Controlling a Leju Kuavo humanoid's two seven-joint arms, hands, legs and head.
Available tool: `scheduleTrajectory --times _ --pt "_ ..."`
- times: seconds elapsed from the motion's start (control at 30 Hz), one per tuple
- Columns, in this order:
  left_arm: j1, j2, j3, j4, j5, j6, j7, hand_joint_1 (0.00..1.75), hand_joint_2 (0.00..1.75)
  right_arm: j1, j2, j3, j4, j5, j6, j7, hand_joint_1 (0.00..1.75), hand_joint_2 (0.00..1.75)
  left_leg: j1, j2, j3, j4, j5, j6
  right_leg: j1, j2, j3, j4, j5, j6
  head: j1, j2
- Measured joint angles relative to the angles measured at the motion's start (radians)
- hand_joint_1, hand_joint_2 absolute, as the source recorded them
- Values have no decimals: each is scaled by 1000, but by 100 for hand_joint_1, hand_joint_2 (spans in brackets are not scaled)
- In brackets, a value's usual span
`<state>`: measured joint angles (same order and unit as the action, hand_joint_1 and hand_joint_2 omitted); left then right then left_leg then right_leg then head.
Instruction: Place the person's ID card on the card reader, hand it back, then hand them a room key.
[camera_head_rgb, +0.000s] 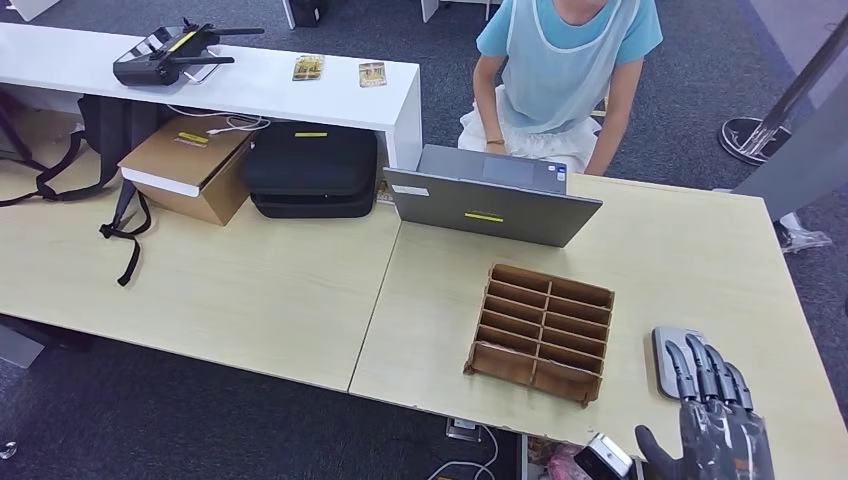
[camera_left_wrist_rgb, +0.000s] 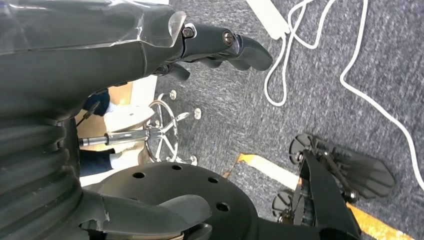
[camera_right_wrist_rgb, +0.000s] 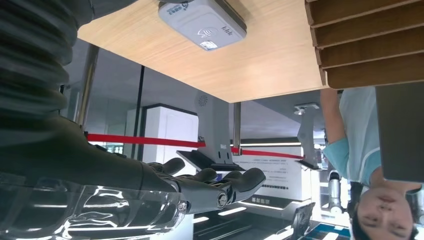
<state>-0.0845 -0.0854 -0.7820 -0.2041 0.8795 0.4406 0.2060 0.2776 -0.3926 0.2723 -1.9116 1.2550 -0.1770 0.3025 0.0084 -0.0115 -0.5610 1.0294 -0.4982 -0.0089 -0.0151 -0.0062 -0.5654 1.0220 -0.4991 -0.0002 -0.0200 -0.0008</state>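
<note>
I am holding my right hand (camera_head_rgb: 715, 420) over the desk (camera_head_rgb: 250, 280) at five o'clock, fingers stretched out and apart, gripping nothing, its fingertips overlapping the grey card reader (camera_head_rgb: 672, 358). My left hand (camera_left_wrist_rgb: 220, 47) is hanging above the carpet, fingers loosely curled, empty. At twelve o'clock, a person (camera_head_rgb: 565, 70) is sitting behind the laptop (camera_head_rgb: 490, 205).
</note>
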Motion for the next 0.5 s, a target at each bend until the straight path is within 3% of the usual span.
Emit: scheduleTrajectory --times 0.5 --pt "-1 -8 0 0 -9 30 0 0 175 -102 156 71 165 112 -57 83 0 175 0 0 0 0 0 0 0 0 0 0 0 0 0 0"
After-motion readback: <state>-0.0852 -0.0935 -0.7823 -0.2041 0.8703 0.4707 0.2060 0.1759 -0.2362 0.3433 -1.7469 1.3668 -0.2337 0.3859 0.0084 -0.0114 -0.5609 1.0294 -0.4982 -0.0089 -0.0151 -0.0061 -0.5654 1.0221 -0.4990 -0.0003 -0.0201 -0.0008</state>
